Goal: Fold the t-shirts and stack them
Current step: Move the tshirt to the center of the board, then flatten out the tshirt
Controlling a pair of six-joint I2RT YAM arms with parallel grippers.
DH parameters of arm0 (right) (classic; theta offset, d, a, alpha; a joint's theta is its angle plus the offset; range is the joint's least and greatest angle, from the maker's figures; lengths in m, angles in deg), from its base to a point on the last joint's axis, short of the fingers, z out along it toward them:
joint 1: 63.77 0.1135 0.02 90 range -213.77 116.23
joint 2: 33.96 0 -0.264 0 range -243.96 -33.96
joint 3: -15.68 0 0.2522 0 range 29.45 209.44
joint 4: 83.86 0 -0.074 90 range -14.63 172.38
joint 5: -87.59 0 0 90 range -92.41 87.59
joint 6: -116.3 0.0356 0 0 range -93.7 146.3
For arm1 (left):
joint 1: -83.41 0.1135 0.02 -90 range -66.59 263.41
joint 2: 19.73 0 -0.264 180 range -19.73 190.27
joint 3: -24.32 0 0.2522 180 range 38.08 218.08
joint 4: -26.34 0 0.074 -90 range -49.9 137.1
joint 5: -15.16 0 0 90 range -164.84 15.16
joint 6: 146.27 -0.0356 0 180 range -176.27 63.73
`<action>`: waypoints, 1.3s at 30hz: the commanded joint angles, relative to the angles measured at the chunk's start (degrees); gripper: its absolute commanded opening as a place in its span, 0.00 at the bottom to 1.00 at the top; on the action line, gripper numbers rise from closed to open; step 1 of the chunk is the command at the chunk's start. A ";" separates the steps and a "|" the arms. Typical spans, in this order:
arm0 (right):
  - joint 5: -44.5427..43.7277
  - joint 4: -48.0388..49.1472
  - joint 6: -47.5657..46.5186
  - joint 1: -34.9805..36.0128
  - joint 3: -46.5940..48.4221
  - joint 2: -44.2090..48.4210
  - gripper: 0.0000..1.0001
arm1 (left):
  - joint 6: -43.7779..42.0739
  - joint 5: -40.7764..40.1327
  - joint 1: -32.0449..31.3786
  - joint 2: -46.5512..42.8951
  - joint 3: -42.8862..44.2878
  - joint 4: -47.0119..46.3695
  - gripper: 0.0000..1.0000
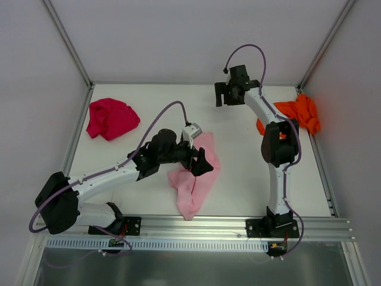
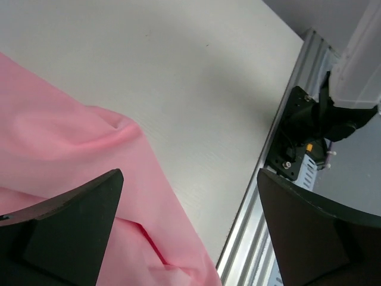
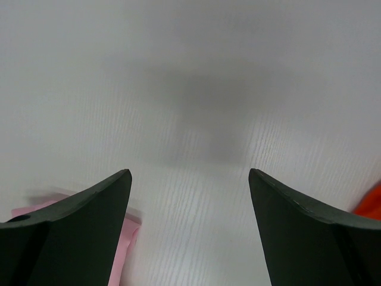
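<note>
The light pink t-shirt [image 1: 196, 179] lies rumpled on the table's near middle, and fills the lower left of the left wrist view [image 2: 71, 161]. My left gripper [image 1: 201, 162] hovers over it with jaws wide open and nothing between them [image 2: 190, 179]. A magenta-red t-shirt [image 1: 111, 118] sits bunched at the far left. The bright orange t-shirt [image 1: 300, 112] is crumpled at the far right, partly behind the right arm. My right gripper [image 1: 225, 95] is open over bare table at the back [image 3: 189, 176], holding nothing.
White walls with metal posts enclose the table on three sides. An aluminium rail [image 1: 238, 223] runs along the near edge and carries the right arm's base [image 2: 297, 143]. A sliver of pink [image 3: 122, 250] and of orange [image 3: 370, 205] shows in the right wrist view.
</note>
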State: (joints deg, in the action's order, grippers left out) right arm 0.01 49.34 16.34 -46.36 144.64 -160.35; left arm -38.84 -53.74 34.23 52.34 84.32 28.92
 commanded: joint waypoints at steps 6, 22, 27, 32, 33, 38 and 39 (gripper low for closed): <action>-0.13 -1.15 -1.47 0.78 1.61 1.93 0.85 | 1.64 -20.74 -0.56 13.52 8.77 6.87 0.99; -7.69 -3.00 -0.95 0.17 0.03 8.09 0.85 | 10.34 -44.73 2.87 24.89 12.31 14.34 0.99; -4.53 -1.69 1.08 0.08 -1.64 7.91 0.84 | 12.36 -49.75 4.80 23.02 9.67 17.51 0.99; -3.47 1.92 1.78 0.87 -8.48 12.20 0.83 | 14.65 -45.19 12.61 21.62 6.32 16.46 0.99; -3.03 3.14 1.87 0.96 -9.63 12.91 0.83 | 14.30 -44.92 12.54 20.57 6.32 16.54 0.99; -0.57 7.80 2.75 1.66 -19.03 19.67 0.83 | 12.10 -40.36 12.36 16.00 7.90 17.50 0.99; -0.92 8.33 3.27 1.75 -20.61 22.65 0.83 | 11.06 -40.18 12.36 15.91 8.77 19.42 0.99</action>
State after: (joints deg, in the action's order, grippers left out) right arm -2.33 52.66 17.98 -45.44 126.65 -147.08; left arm -26.27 -96.23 47.36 72.67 90.77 46.85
